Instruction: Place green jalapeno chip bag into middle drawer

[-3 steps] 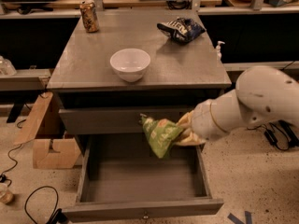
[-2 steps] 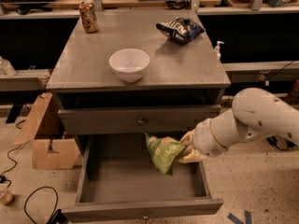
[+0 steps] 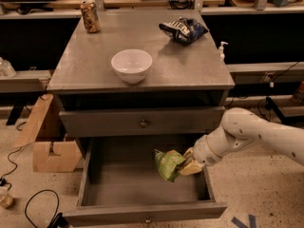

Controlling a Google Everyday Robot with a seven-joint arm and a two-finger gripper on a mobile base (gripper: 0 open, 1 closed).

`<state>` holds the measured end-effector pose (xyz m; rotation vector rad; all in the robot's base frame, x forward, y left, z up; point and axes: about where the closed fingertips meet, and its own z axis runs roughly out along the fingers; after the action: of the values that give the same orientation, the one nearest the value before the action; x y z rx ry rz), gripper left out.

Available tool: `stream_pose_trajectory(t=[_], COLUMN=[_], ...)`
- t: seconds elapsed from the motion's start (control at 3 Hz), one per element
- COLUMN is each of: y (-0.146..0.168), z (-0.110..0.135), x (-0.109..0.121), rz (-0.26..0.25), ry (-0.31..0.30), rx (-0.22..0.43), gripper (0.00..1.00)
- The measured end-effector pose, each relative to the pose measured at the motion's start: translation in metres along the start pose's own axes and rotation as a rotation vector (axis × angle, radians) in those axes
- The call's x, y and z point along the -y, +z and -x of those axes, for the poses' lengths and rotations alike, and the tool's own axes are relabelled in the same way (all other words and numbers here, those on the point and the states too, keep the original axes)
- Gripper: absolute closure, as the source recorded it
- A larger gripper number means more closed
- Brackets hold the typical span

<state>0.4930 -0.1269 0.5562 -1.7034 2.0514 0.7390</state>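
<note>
The green jalapeno chip bag (image 3: 168,164) hangs inside the open middle drawer (image 3: 118,186), over its right half, just above the flat grey floor. My gripper (image 3: 186,164) reaches in from the right on the white arm and is shut on the bag's right edge. The drawer is pulled far out, with its small round knob (image 3: 147,219) at the front. Whether the bag touches the drawer floor is not clear.
On the cabinet top stand a white bowl (image 3: 131,65), a drink can (image 3: 90,16) at the back left and a dark blue-and-white chip bag (image 3: 183,29) at the back right. The closed drawer front above has a metal knob (image 3: 143,123). A cardboard box (image 3: 50,148) sits left.
My gripper has carried the green bag downward and to the right, from in front of the upper drawer front down into the open drawer.
</note>
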Motion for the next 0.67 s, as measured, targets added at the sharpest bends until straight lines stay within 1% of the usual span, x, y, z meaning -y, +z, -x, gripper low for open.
stream_pose_trajectory(t=[0.33,0.67], y=[0.022,0.038], z=[-0.025,-0.04], x=[0.021,0.038], rz=[-0.014,-0.045], ry=[0.117,0.219], rx=[-0.022,-0.055], gripper=[1.0,1.0])
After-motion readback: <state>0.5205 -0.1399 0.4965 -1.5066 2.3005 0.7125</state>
